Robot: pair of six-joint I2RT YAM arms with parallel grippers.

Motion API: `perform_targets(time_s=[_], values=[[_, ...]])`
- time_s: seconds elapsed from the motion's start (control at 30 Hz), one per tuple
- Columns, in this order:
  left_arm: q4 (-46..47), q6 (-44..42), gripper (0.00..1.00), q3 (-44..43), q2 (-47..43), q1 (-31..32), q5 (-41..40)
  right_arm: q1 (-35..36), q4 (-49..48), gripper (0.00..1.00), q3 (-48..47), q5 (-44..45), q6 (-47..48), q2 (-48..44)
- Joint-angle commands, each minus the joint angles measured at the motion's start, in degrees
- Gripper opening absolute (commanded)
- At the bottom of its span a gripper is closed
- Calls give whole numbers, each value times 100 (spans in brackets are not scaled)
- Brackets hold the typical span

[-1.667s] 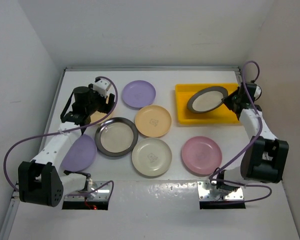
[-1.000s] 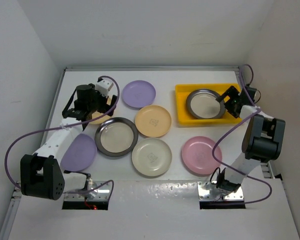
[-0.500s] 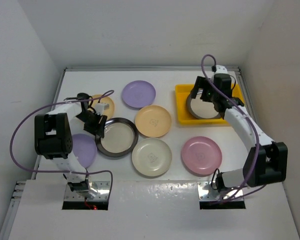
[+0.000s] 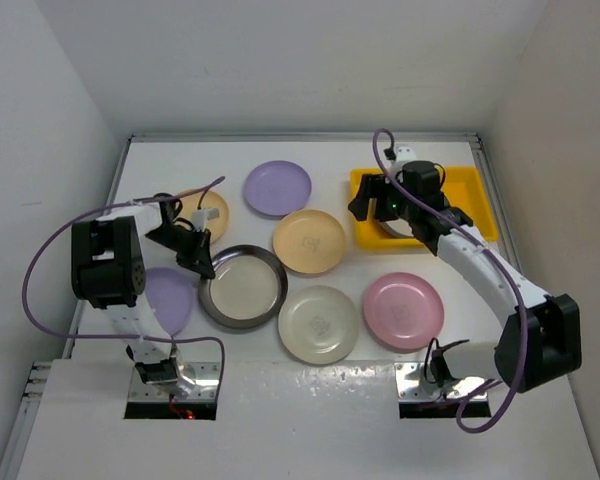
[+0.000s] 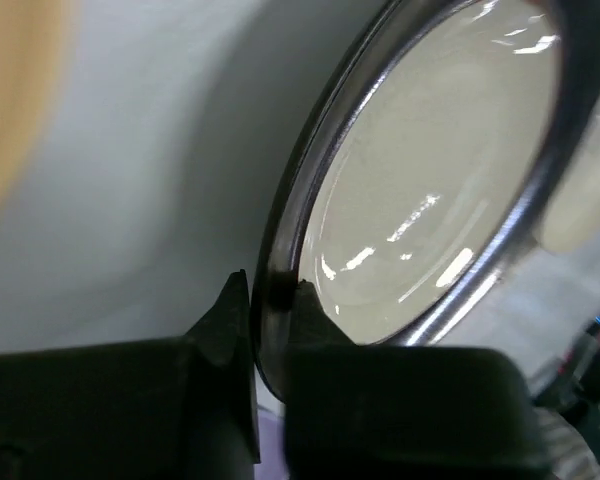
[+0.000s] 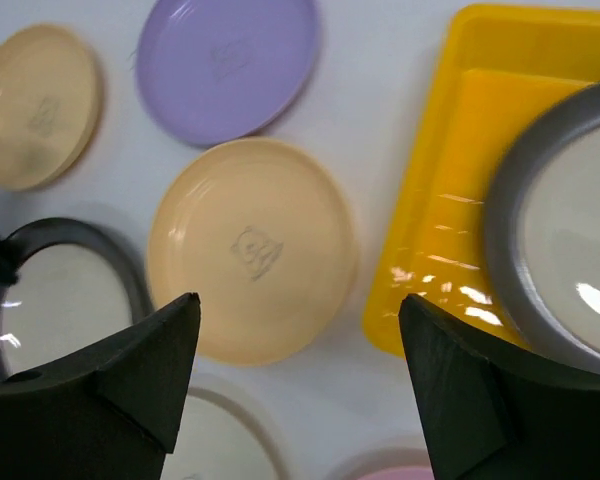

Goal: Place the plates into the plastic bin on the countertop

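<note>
**Grey plate (image 6: pixel 570 220) in bin (image 6: pixel 435 230); L hand (image 5: pixel 270 300) grips another**

Counter (image 4: pixel 330 165) carries yellow bin w/ grey plate inside. 2nd grey plate (image 4: pixel 243 287) on counter, rim clamped by L hand. R hand (image 6: pixel 298 320), fingers apart, hovers at bin's L wall.

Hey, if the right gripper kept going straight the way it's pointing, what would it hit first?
Most likely the yellow-orange plate: in the wrist view the open right gripper frames it straight ahead, just left of the plastic bin. Depth is unclear.
</note>
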State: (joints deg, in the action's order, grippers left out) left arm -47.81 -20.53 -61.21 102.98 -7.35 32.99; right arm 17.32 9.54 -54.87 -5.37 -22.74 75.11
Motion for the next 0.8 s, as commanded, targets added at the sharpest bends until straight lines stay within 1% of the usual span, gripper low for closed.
perform_targets(time_s=[0.0, 0.07, 0.1, 0.13, 0.17, 0.2, 0.23, 0.27, 0.3, 0.33, 0.37, 0.43, 0.5, 0.53, 0.63, 0.77], values=[[-228, -565, 0, -110, 73, 94, 208, 384, -259, 77, -85, -1103, 191, 414], [-412, -714, 0, -426, -5, 94, 278, 543, -347, 66, -338, -1728, 235, 757], [-509, -785, 0, -575, -102, 94, 330, 805, -365, 63, -410, -1844, 261, 1046], [-649, -951, 0, -881, -398, 94, 278, 877, -383, 53, -506, -2193, 296, 1171], [-650, -1022, 0, -1032, -575, 94, 278, 1044, -400, 50, -811, -2275, 358, 1433], [-650, -1023, 0, -1172, -760, 198, 217, 1202, -435, 50, -902, -2354, 489, 1688], [-650, -1075, 0, -1330, -910, 286, 147, 1308, -496, 55, -998, -2538, 490, 1822], [-781, -1154, 0, -1671, -1033, 383, 85, 1370, -619, 62, -1251, -2583, 534, 2049], [-930, -1250, 0, -1875, -1104, 575, 84, 1405, -751, 68, -1341, -2653, 551, 2304], [-1271, -1425, 0, -2234, -1105, 664, 154, 1414, -865, 74, -1603, -2750, 534, 2663], [-1396, -1427, 0, -2368, -1105, 796, 155, 1432, -910, 76, -1780, -2811, 403, 2788], [-1616, -1427, 0, -2579, -1105, 911, 155, 1353, -1338, 76, -2043, -3074, 193, 3314], [-1670, -1427, 0, -2642, -1105, 1017, 208, 1309, -1883, 76, -2106, -3251, -53, 3474], [-1670, -1349, 0, -2737, -1105, 1104, 208, 1283, -2007, 74, -2150, -3260, -177, 3597], [-1723, -1234, 0, -3080, -1052, 1236, 208, 1213, -2579, 72, -2186, -3181, -475, 3809], [-2021, -1374, 0, -3704, -920, 1368, 260, 1177, -3281, 69, -2045, -3076, -758, 3976]])
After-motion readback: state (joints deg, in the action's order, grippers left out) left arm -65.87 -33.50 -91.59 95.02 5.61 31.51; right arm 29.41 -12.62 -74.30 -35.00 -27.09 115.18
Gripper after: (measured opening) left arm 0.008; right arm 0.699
